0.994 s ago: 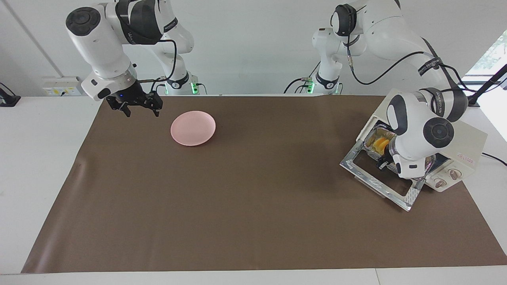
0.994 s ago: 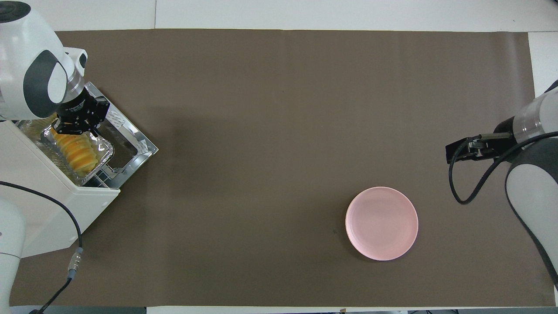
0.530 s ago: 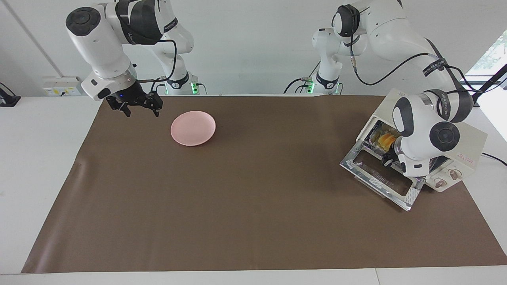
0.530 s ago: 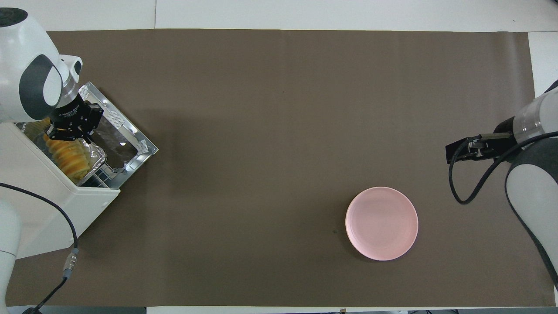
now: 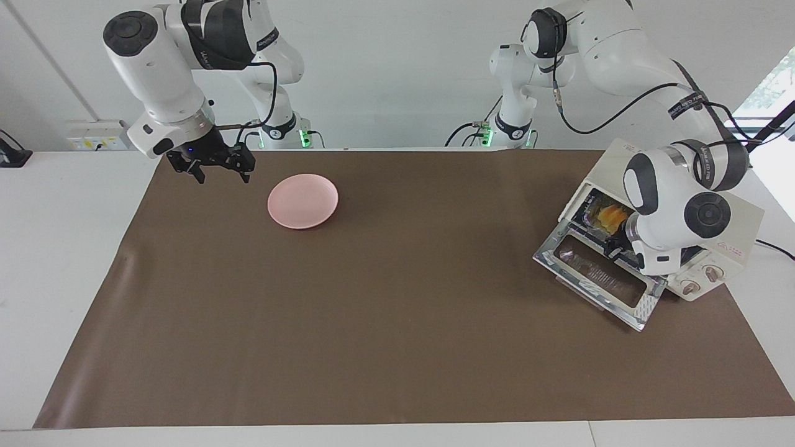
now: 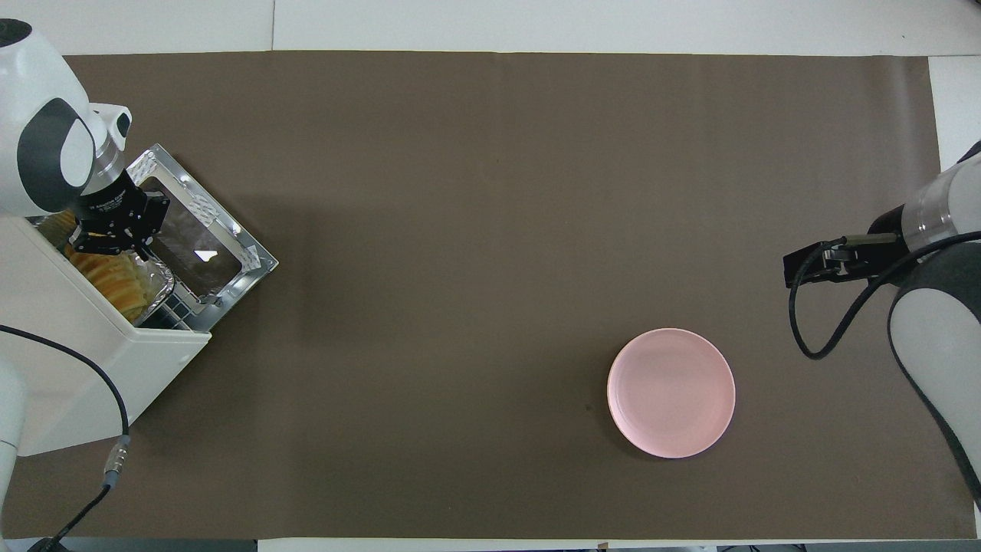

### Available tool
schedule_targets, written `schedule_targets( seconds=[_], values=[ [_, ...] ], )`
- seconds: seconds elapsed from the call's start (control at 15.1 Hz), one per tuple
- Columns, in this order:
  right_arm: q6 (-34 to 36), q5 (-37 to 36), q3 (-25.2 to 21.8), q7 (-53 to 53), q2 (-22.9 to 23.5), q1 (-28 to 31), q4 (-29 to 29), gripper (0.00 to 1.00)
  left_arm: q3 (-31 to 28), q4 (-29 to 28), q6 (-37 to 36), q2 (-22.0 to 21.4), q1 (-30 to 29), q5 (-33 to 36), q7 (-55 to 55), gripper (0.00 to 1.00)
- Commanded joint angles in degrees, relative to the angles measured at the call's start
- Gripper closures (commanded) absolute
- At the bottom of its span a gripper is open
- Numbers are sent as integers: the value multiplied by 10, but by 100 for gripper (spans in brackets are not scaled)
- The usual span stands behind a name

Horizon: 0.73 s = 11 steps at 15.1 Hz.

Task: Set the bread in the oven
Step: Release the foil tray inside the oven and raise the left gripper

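The bread [image 6: 107,270] is a yellow-orange loaf with ridges. It lies in a shiny foil tray [image 6: 157,285], and the tray sits inside the oven [image 5: 733,217] on the rack. Most of the loaf is in under the oven's top. Only a part of it and of the tray shows at the opening. In the facing view the bread [image 5: 612,216] glows orange in the dark mouth of the oven.

The oven is a cream-white box at the left arm's end of the table. Its glass door [image 5: 599,273] hangs open and lies flat on the brown mat [image 5: 397,310]. Two round knobs [image 5: 700,280] sit on its front, next to the door.

The left gripper [image 6: 107,244] is at the mouth of the oven, right at the edge of the foil tray and over the inner edge of the open door. Its fingers are together, but I cannot tell if they pinch the tray.

A pink plate [image 5: 303,200] lies on the mat toward the right arm's end of the table, well apart from the oven. It has nothing on it.

The right arm waits. The right gripper [image 5: 218,175] hangs in the air over the right arm's end of the mat near the plate, with its fingers apart and holding nothing.
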State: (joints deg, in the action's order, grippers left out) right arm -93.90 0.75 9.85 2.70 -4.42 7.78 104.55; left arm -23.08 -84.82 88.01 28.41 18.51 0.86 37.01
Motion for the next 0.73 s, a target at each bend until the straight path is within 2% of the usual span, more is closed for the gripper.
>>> schedule_targets(
  seconds=[0.0, 0.26, 0.33, 0.4, 0.66],
  values=[
    [3, -3, 7, -16, -9, 10, 7, 0, -2, -23, 1, -17, 4, 19, -5, 100],
    [3, -3, 7, -16, -9, 10, 7, 0, -2, -33, 12, -24, 4, 29, -16, 100],
    [3, -3, 7, -16, -9, 10, 7, 0, -2, -33, 12, -24, 4, 29, -32, 54],
    [3, -3, 7, -16, -9, 11, 7, 0, -2, -32, 12, -24, 5, 31, -46, 1],
    [3, -3, 7, -16, -9, 10, 7, 0, -1, -26, 23, -27, 14, 62, -76, 0]
  ],
)
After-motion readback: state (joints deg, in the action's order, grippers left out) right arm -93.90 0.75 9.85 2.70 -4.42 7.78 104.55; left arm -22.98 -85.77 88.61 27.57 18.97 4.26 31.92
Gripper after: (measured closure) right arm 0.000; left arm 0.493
